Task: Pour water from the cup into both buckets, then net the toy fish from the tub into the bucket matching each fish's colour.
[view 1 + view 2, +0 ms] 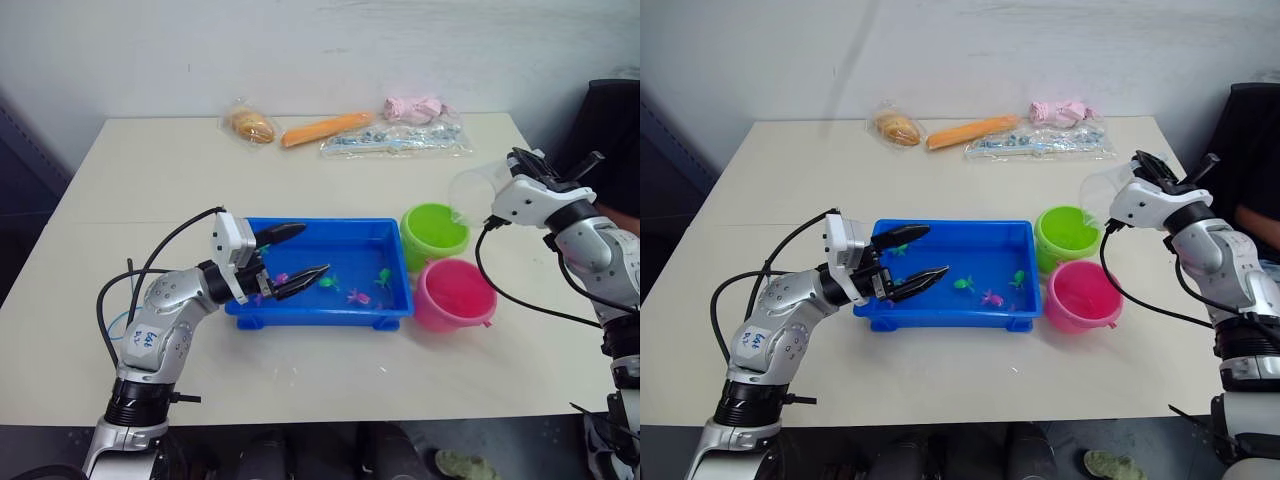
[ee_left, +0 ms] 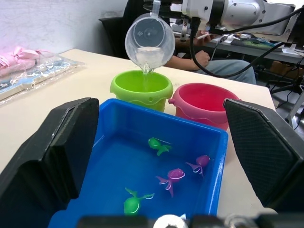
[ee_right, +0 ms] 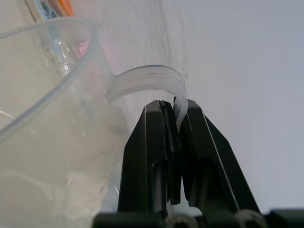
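Note:
My right gripper (image 3: 176, 114) is shut on the handle of the clear cup (image 1: 473, 192), which is tipped over the lime green bucket (image 1: 434, 233). Water runs from its lip (image 2: 147, 66) into that bucket. The pink bucket (image 1: 454, 294) stands just in front of the green one. Both sit at the right end of the blue tub (image 1: 330, 310), where green and pink toy fish (image 2: 161, 145) lie in shallow water. My left gripper (image 1: 292, 259) hangs open over the tub's left end with nothing between its fingers. The net is mostly hidden behind my left arm.
At the table's far edge lie a bagged bun (image 1: 251, 125), an orange carrot-shaped thing (image 1: 325, 129), a clear packet (image 1: 396, 141) and a pink bundle (image 1: 414, 107). A seated person (image 2: 209, 59) is beyond the table's right side.

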